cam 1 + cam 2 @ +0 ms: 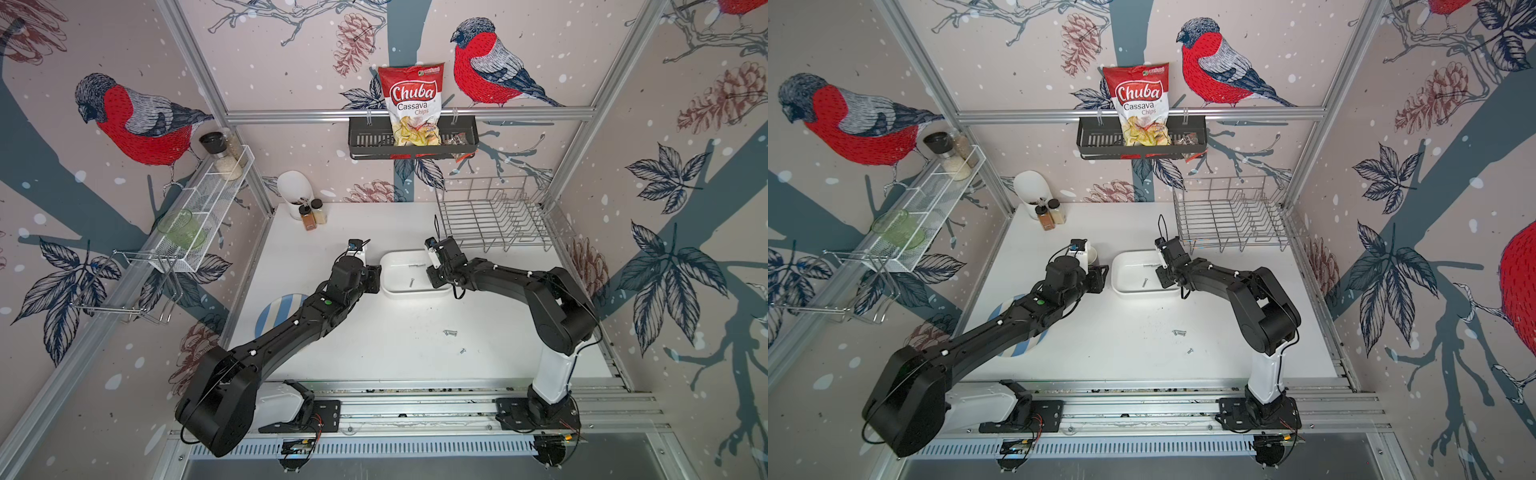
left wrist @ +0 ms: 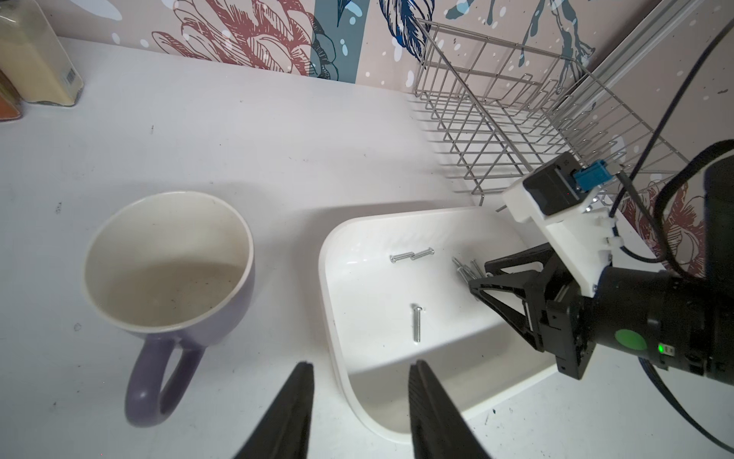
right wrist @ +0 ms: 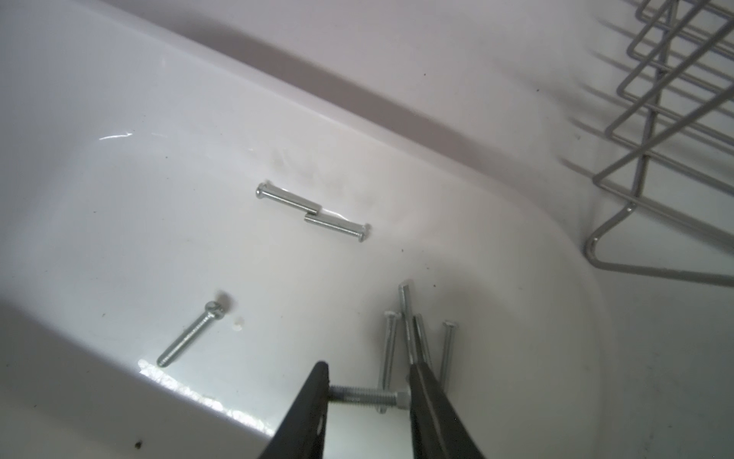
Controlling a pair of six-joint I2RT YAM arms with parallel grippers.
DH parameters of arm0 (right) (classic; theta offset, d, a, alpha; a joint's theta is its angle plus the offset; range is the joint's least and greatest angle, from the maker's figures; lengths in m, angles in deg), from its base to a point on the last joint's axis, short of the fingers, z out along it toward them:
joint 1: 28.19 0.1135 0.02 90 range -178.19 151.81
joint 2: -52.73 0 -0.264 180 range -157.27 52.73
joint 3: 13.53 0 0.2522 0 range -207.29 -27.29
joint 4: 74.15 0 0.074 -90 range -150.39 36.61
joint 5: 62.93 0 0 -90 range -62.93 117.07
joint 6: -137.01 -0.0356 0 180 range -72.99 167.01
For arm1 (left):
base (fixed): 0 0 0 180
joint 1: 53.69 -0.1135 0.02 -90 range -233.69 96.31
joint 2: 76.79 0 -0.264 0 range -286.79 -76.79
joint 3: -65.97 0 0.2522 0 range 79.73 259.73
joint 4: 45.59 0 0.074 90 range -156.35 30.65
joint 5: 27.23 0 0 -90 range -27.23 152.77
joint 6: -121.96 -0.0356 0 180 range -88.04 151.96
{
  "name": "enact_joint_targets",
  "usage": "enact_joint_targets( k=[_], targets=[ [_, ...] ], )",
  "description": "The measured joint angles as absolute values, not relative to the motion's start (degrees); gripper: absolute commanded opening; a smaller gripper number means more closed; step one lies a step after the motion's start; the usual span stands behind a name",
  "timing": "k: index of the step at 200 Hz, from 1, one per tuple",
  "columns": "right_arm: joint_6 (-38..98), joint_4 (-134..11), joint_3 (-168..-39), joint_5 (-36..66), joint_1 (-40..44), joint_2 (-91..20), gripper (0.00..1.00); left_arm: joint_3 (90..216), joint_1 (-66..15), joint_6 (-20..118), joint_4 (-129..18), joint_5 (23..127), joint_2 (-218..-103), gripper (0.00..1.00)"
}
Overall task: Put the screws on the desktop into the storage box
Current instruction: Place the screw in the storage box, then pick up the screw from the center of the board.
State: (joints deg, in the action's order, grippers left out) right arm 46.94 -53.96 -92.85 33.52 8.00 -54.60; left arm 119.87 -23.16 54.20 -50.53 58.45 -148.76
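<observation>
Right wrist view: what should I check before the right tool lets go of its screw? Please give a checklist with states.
1. The right tool grips the held screw end to end: ok.
2. The held screw is over the storage box: ok.
3. Landing spot free: not ok, the screw cluster lies beneath.
4. Drop height: cannot tell.
5. The left tool open, empty: ok.
6. The desktop cleared: not ok, loose screws remain.

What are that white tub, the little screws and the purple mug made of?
The storage box looks like glossy white plastic, judging by soft highlights. The screws are shiny silvery metal with visible threads. The mug seems glazed ceramic: purple outside, cream inside.
</observation>
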Motion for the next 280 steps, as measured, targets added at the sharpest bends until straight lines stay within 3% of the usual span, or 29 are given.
enact_joint_targets(
  k=[93,120,212,280],
  targets=[
    [47.24,-54.24,-92.85,34.71,9.29,-55.14,0.4,119.56,-23.16,54.39,-48.87,60.29,-148.76,0.43],
    [47.02,-54.44,-91.21,34.31,9.29,-51.71,0.45,119.43,-21.85,53.41,-48.41,62.63,-148.1,0.43],
    [42.28,-56.12,-75.45,31.47,8.87,-26.49,0.47,118.03,-1.76,51.64,-48.98,59.66,-147.29,0.42],
    [35.0,-59.09,-59.89,31.49,8.54,-12.94,0.49,116.13,8.29,50.94,-46.68,58.13,-158.83,0.39]
  ],
)
